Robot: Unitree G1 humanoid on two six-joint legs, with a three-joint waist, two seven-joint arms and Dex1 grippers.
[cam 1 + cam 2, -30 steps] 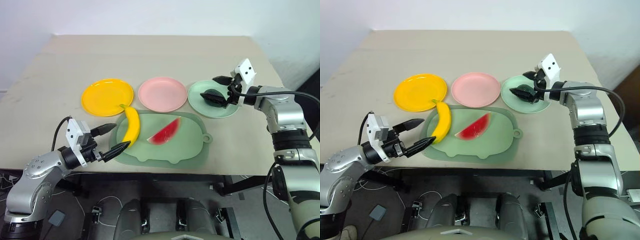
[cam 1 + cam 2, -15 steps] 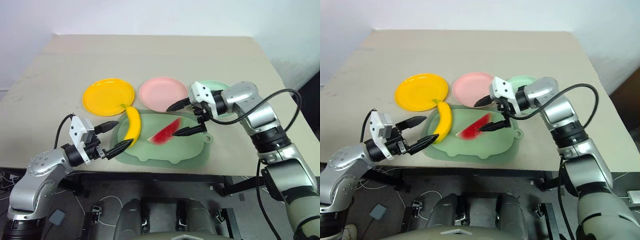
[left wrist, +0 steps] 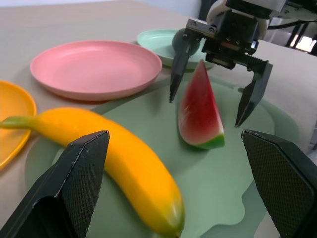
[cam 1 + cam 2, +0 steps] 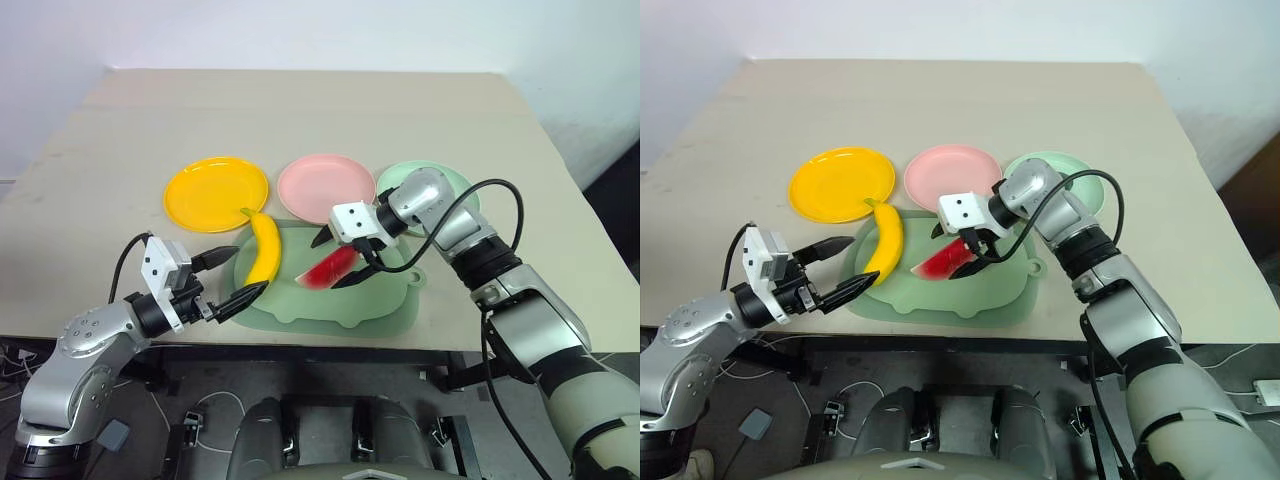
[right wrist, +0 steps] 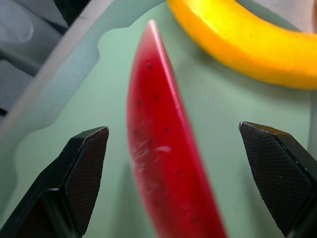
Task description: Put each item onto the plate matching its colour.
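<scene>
Watermelon wedge (image 4: 332,266): lying on pale green mat (image 4: 330,305), directly between the spread fingers of right gripper (image 4: 340,258), one fingertip on each side, neither seen touching it.
Right gripper: jaws wide apart, angled down over the mat, holding nothing.
Left gripper (image 4: 228,276): fingers spread, hovering at the near left edge of the mat, empty; one fingertip just short of the banana's near end.
Banana (image 4: 263,250): just ahead of the left gripper, lying on the mat's left side, stem tip reaching toward yellow plate (image 4: 216,193).
Pink plate (image 4: 325,187): beyond the right gripper, bare, touching nothing held.
Green plate (image 4: 455,185): behind the right arm, partly hidden; avocado not made out from the head views.
Yellow plate: beyond the left gripper, bare.
</scene>
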